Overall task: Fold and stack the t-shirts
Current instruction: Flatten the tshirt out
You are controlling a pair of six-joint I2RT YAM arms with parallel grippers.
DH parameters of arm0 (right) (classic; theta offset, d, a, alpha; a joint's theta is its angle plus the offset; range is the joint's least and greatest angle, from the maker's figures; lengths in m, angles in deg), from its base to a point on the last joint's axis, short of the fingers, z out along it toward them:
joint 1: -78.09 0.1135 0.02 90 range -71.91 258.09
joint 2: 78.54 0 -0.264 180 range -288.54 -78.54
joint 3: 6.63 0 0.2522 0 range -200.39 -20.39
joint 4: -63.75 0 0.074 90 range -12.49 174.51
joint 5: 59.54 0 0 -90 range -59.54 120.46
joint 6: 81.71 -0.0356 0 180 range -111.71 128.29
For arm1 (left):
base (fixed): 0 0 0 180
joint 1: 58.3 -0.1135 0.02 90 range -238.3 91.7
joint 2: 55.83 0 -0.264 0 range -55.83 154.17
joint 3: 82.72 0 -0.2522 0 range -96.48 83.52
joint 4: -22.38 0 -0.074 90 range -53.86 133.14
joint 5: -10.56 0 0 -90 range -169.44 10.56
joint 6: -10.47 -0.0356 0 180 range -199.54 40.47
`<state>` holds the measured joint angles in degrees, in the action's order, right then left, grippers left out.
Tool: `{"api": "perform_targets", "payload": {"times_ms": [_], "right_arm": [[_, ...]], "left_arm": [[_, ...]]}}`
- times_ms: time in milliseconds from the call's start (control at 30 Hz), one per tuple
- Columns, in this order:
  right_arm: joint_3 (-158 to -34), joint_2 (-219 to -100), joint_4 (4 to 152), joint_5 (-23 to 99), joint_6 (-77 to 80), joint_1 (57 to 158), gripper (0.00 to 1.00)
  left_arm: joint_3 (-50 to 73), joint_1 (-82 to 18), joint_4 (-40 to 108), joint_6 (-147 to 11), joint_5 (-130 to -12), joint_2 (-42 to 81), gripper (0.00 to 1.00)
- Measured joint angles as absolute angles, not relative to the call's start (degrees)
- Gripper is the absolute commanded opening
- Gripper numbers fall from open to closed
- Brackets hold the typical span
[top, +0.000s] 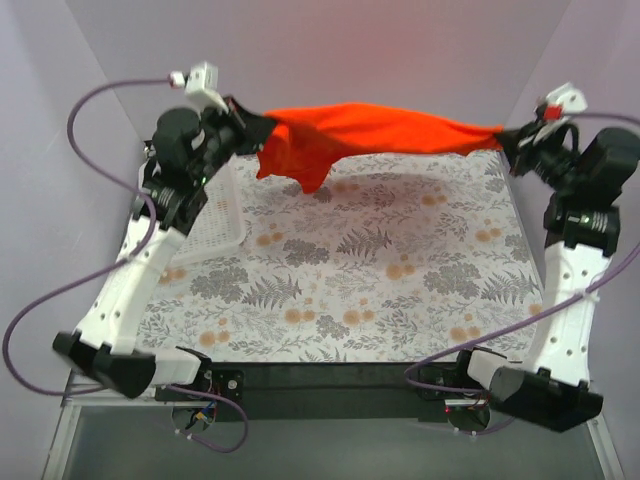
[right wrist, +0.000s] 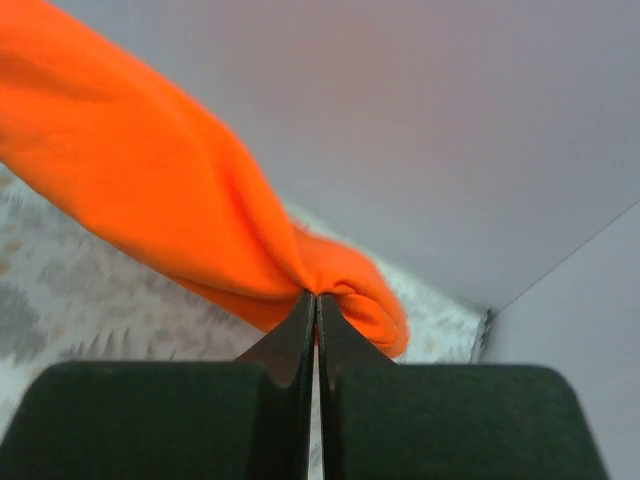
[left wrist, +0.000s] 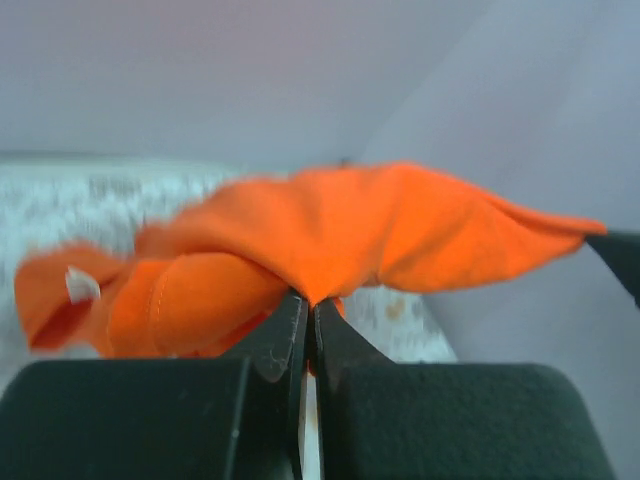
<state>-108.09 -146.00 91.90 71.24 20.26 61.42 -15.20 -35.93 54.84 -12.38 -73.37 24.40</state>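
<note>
A bright orange-red t-shirt (top: 370, 132) hangs stretched in the air across the far side of the table, one loose corner drooping at its left end. My left gripper (top: 250, 128) is shut on the shirt's left end, and in the left wrist view the cloth (left wrist: 330, 235) bunches out from between the pinched fingertips (left wrist: 309, 300). My right gripper (top: 508, 140) is shut on the right end. The right wrist view shows the fabric (right wrist: 150, 190) running up and left from the closed tips (right wrist: 316, 296).
A white perforated basket (top: 215, 225) lies on the table's left side, under my left arm. The table wears a grey-and-orange floral cloth (top: 360, 270). Pale walls close in at the back and both sides.
</note>
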Motion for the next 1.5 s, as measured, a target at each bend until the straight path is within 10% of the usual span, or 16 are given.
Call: {"api": "perform_targets", "payload": {"times_ms": [433, 733, 833, 933, 1233, 1500], "right_arm": [[-54.7, -120.3, 112.5, 63.9, 55.2, 60.6, 0.01], [-54.0, -118.9, 125.8, 62.1, 73.7, 60.5, 0.01], [-54.6, -117.7, 131.1, 61.5, 78.9, 60.5, 0.58], [-55.5, -117.3, 134.2, 60.7, 82.4, 60.5, 0.71], [-70.6, -134.4, 124.6, 68.8, 64.0, 60.5, 0.62], [-77.7, -164.3, 100.4, 67.2, 32.1, 62.4, 0.59]], "left_arm": [[50.0, -34.9, 63.3, -4.6, -50.9, -2.3, 0.00], [50.2, -34.9, 71.9, -5.0, -48.9, -3.4, 0.20], [50.2, -34.8, 74.5, -6.3, -48.3, -2.5, 0.45], [48.8, -34.8, 78.5, -7.1, -48.5, -2.5, 0.62], [28.3, -34.8, 75.7, -10.0, -57.4, -0.6, 0.70], [12.8, -34.8, 58.0, -16.6, -68.8, 36.2, 0.65]]}}
